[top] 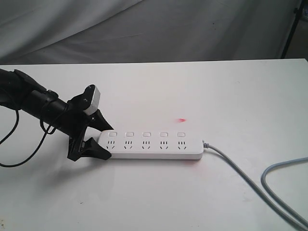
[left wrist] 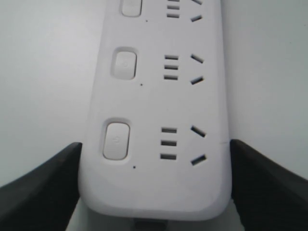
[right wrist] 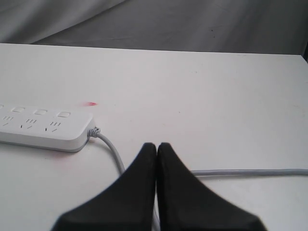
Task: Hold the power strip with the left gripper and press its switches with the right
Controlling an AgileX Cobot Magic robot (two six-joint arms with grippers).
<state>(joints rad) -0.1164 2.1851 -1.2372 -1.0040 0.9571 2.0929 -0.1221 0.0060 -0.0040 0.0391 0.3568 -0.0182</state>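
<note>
the right gripper (right wrist: 157,147), jaws pressed together, hangs over the white table (top: 144,202) near the grey cable (top: 240,175), which trails toward 4 o'clock. mid-table, the power strip (top: 154,150) lies flat from 9 to 3 o'clock, its switches (top: 146,134) along the far edge. the left gripper (top: 106,140), jaws wide, clamps the 9 o'clock end. beyond, a red spot (top: 182,119) and grey cloth (top: 144,29).

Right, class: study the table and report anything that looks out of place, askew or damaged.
Nothing is damaged or askew. One oddity: a small red spot on the table just off the strip on its button side, near its cable end, with no visible source.
</note>
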